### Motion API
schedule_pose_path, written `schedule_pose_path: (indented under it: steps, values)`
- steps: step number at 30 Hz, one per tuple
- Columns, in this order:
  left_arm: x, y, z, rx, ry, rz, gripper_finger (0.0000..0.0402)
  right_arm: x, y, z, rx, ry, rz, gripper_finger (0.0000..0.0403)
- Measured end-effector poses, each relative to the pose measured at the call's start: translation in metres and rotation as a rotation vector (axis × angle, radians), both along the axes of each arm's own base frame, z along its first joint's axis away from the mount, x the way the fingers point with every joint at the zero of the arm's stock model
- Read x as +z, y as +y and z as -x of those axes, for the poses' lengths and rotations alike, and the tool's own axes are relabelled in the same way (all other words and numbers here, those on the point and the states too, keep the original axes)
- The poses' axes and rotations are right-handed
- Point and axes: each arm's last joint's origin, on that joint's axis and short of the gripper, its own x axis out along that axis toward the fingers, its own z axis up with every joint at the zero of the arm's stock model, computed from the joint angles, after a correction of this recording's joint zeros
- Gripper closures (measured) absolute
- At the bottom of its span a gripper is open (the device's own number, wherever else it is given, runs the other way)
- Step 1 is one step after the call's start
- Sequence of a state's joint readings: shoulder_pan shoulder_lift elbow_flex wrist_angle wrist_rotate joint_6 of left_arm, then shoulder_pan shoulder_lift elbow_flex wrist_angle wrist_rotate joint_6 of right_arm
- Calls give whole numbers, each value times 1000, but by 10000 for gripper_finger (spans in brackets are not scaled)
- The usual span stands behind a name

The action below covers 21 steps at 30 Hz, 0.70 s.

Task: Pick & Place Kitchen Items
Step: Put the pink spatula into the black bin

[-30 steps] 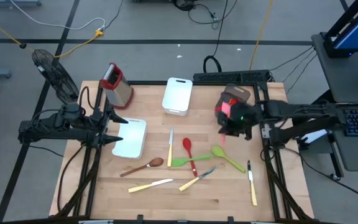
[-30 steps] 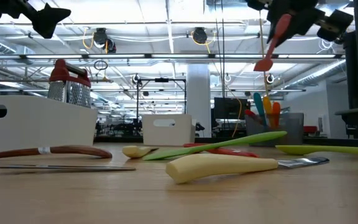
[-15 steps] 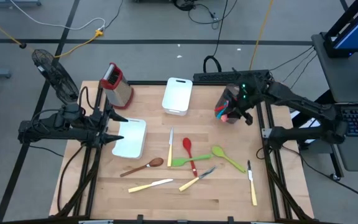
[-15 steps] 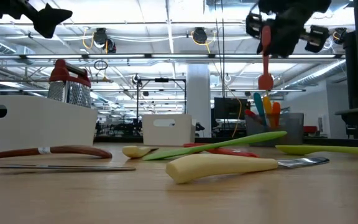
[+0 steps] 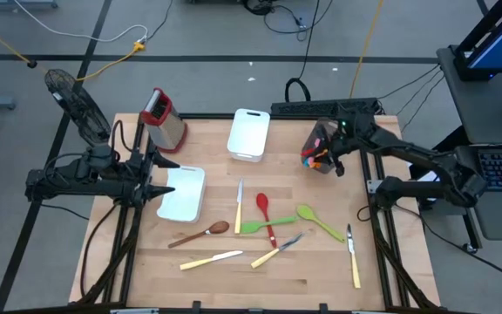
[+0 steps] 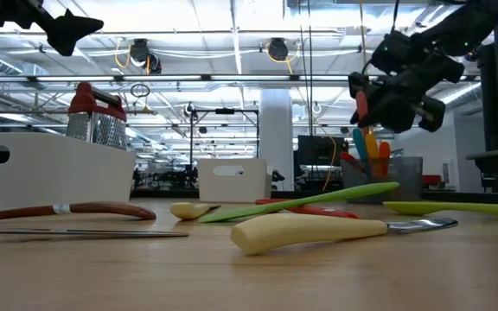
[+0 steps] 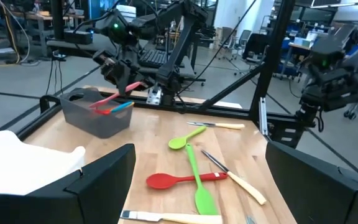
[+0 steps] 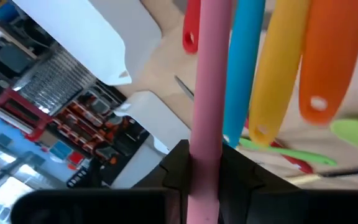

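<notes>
1. Kitchen items are lying scattered on the pale wood-plank worktop [image 5: 234, 279]: a red silicone spoon [image 5: 265, 212], two lime-green silicone utensils [image 5: 319, 221], a wooden spoon [image 5: 200, 234] with a rounded bowl, and cream-handled knives [image 5: 210, 259] with thin steel blades.
2. Up at the far right corner, the right claw [image 5: 325, 153] is hanging over the dark holder [image 5: 317, 145], pinching a smooth pink handle [image 8: 205, 112] between nearly closed fingers.
3. Blue, yellow and orange handles [image 8: 291, 68] are standing in that holder just beside the pink one; they look matte and rounded, and the orange one has a hanging hole.
4. On the left side, the left claw [image 5: 157, 180] is waiting with its fingers spread wide, gripping nothing, above one edge of a white rectangular tub [image 5: 184, 194].
5. Another white tub [image 5: 248, 133] with rounded corners is sitting at the far middle, and a perforated metal grater [image 5: 166, 119] with a red top is standing at the far left.
6. I am seeing no readable writing on any of it.
</notes>
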<state>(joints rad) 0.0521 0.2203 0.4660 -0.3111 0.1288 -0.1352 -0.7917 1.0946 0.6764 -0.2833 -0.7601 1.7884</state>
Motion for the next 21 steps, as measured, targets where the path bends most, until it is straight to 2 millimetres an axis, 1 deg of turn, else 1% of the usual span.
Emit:
schedule_pose_path:
  steps: [3, 11, 15, 21]
  values:
    - [0, 0, 0, 0, 0, 5, 34, -6, -2, 4, -19, -2, 5, 358]
    - [0, 0, 0, 0, 0, 5, 34, -7, -11, 12, -68, 11, 56, 350]
    - [0, 0, 0, 0, 0, 5, 34, -7, -15, 16, -93, 13, 58, 340]
    - [0, 0, 0, 0, 0, 6, 34, -7, -22, 23, -110, 15, 120, 321]
